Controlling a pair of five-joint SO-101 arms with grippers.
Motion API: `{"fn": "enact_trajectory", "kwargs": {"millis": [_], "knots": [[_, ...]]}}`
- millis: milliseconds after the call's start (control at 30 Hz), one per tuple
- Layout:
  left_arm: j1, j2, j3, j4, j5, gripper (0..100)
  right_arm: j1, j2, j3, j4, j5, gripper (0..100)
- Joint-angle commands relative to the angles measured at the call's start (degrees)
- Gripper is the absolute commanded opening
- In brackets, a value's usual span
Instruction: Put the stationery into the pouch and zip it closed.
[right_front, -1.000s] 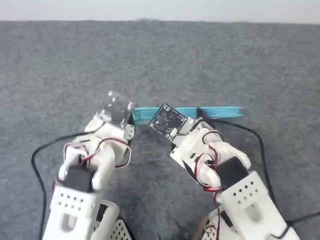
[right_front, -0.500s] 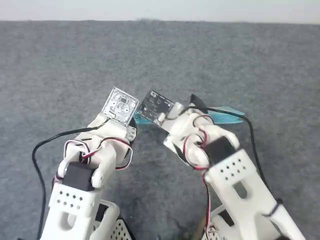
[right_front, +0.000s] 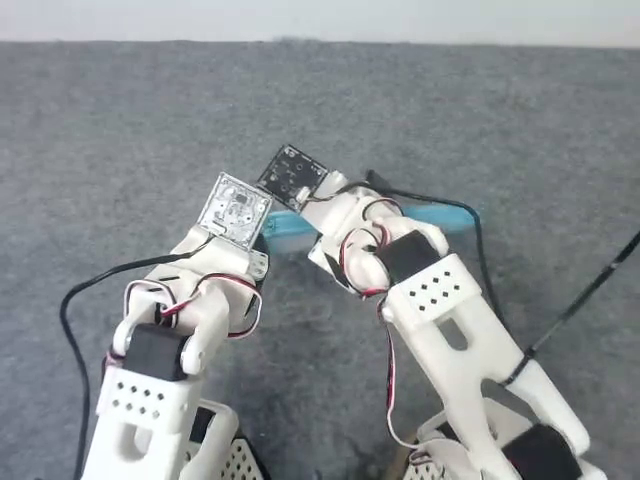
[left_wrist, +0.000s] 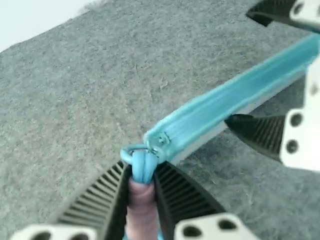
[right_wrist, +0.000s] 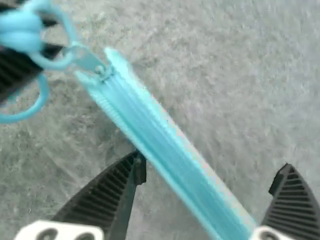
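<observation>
- Pinching the zipper pull (left_wrist: 136, 155) in my left end effector (left_wrist: 142, 175), fingers closed tight on it.
- The blue pouch (left_wrist: 225, 100) runs straight away from that end effector, on edge on the grey surface (left_wrist: 65, 85), with its slider at the near end.
- My right end effector (right_wrist: 210, 182) is wide open and straddles the pouch farther along, one finger on each side.

Turquoise pouch (left_wrist: 225, 100), mottled grey table (right_front: 150, 120)
</observation>
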Motion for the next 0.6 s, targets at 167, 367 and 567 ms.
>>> {"fn": "enact_trajectory", "kwargs": {"millis": [167,367,567], "knots": [[-0.6,-2.0,-3.0,0.2,1.1,1,-3.7,-0.1,-4.1,-1.3,9.0,37.2],[-0.5,-2.0,-2.7,0.0,1.1,1,-3.7,0.7,-5.5,-1.3,12.3,37.0],[-1.0,-2.0,-2.7,0.0,1.1,1,-3.6,6.5,-5.6,-1.5,12.7,37.0]]}}
